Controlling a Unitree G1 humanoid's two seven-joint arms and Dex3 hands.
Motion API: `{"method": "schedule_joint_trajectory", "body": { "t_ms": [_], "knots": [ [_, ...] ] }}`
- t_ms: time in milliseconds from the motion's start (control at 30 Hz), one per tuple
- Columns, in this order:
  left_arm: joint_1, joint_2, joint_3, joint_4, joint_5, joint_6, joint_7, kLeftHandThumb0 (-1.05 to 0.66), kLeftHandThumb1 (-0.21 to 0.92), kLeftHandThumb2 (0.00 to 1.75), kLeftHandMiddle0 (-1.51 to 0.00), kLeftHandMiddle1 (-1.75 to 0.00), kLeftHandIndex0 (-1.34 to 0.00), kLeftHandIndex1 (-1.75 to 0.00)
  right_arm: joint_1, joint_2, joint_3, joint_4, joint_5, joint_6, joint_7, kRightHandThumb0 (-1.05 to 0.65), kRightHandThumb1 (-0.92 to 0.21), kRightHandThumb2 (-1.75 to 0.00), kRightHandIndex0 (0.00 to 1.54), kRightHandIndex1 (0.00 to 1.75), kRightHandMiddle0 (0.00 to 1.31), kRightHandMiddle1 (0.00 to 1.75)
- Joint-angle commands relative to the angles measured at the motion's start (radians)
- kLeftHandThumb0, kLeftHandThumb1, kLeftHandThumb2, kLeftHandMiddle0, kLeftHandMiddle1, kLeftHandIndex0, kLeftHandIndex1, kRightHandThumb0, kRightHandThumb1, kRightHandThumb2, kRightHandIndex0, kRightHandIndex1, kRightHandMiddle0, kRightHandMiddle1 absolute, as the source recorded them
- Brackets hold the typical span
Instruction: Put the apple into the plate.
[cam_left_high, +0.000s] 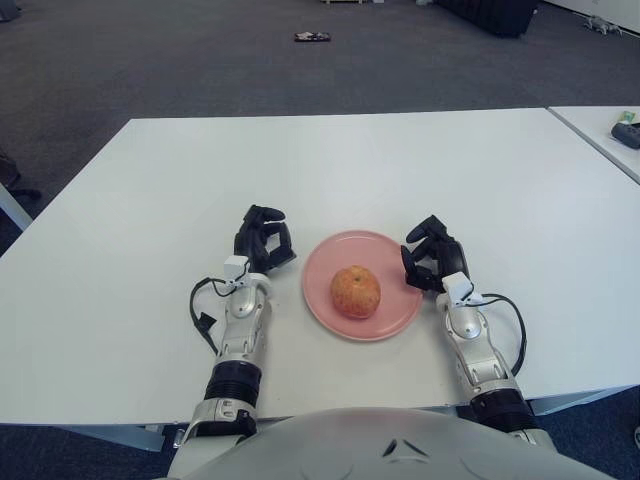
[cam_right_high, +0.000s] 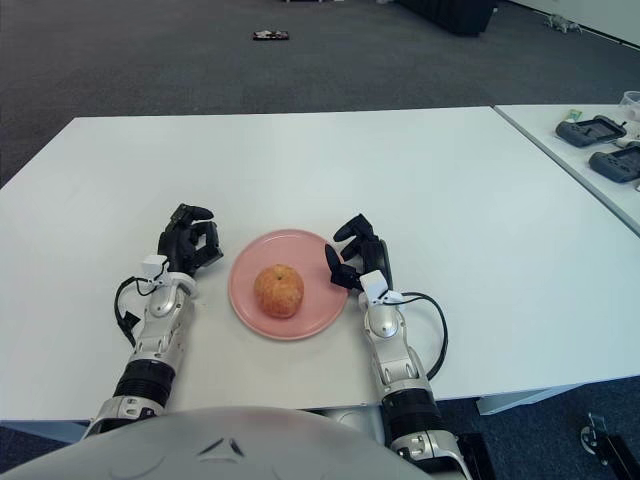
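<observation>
An orange-red apple (cam_left_high: 356, 291) sits upright in the middle of a pink plate (cam_left_high: 392, 318) on the white table (cam_left_high: 330, 170). My left hand (cam_left_high: 263, 238) shows just left of the plate, its black fingers curled with nothing in them. My right hand (cam_left_high: 428, 258) is at the plate's right rim, its fingers curled and holding nothing. Neither hand touches the apple.
A second white table (cam_right_high: 600, 170) stands at the right with dark handheld devices (cam_right_high: 590, 131) on it. A small dark object (cam_left_high: 312, 36) lies on the grey carpet beyond the table's far edge.
</observation>
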Motion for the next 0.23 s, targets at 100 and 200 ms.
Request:
{"method": "schedule_joint_trajectory", "body": {
  "t_ms": [100,200],
  "knots": [
    [0.055,-0.01,0.032,0.049,-0.056,0.045,-0.049,-0.49,0.31,1.34,-1.19,-1.75,-0.62,-1.75,0.005,0.0,-0.005,0.025,-0.008,0.044,0.003,-0.41,-0.53,-1.06,0.71,1.49,0.44,1.75],
    [0.057,-0.01,0.04,0.053,-0.072,0.05,-0.067,-0.49,0.3,1.35,-1.18,-1.75,-0.62,-1.75,0.003,-0.001,-0.01,0.028,-0.003,0.044,0.004,-0.41,-0.53,-1.06,0.72,1.51,0.44,1.75]
  ]
}}
